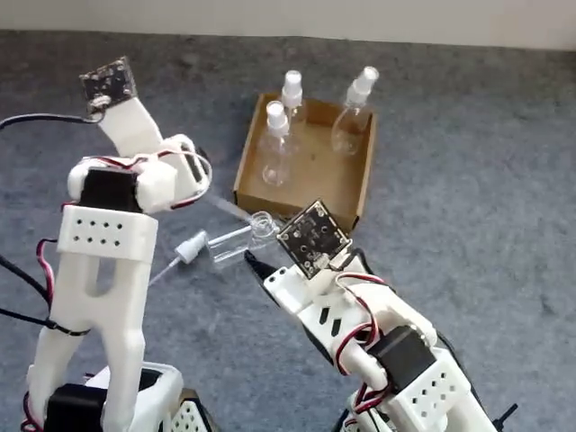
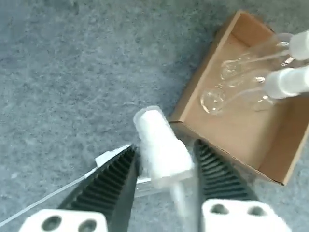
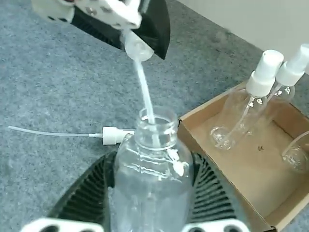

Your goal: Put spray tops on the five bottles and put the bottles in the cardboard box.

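Observation:
My left gripper is shut on a white spray top, whose thin dip tube slants down into the open neck of a clear bottle. My right gripper is shut on that bottle, tilted well above the carpet near the box's front corner. The left gripper sits just left of the cardboard box. Three bottles with spray tops stand in the box.
A loose spray top with its long tube lies on the grey carpet beside the held bottle. The box's near wall is close to the right gripper. Open carpet stretches to the right of the box.

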`<state>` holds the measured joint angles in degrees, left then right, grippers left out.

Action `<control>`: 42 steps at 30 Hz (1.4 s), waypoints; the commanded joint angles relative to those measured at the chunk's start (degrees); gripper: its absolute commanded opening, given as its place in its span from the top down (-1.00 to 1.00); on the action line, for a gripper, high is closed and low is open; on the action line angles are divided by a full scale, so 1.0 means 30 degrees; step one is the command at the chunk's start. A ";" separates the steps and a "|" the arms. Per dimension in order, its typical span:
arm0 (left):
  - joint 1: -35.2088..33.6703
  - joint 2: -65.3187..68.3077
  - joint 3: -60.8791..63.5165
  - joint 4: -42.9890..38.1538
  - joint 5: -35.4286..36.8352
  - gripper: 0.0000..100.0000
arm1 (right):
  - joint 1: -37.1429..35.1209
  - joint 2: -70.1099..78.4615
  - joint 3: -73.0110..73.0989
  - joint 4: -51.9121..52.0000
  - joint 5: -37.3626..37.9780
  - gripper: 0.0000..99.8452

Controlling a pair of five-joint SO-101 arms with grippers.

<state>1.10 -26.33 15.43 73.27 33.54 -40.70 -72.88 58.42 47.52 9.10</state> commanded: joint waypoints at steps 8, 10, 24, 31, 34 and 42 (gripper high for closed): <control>0.2711 -0.0777 -0.1040 -0.0615 -0.1348 0.99 | 0.0073 -0.0337 -0.0103 -0.0220 -0.0117 0.99; 0.2886 -0.1538 -0.1363 -0.0674 -0.1612 0.99 | 0.0073 -0.0278 0.0161 -0.0806 -0.0117 0.99; -0.3355 -0.4498 -0.1978 -0.0703 -0.6564 0.99 | 0.4762 -0.0249 0.0689 0.2476 0.1553 0.99; -0.3414 0.0484 -0.0982 -0.0733 -1.1839 0.99 | 1.0095 -0.0190 -0.3297 0.9509 0.5773 0.99; -0.4029 0.3648 -0.1773 -0.0791 -1.4916 0.99 | 1.3495 -0.0190 -0.4264 1.0300 0.8381 0.99; -0.4615 1.0447 -0.3883 -0.3487 -1.9048 0.99 | 1.9531 0.3473 -0.2154 0.6579 0.9700 0.99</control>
<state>-12.35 0.92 7.34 66.33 -20.26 13.45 -68.40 51.74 72.31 37.41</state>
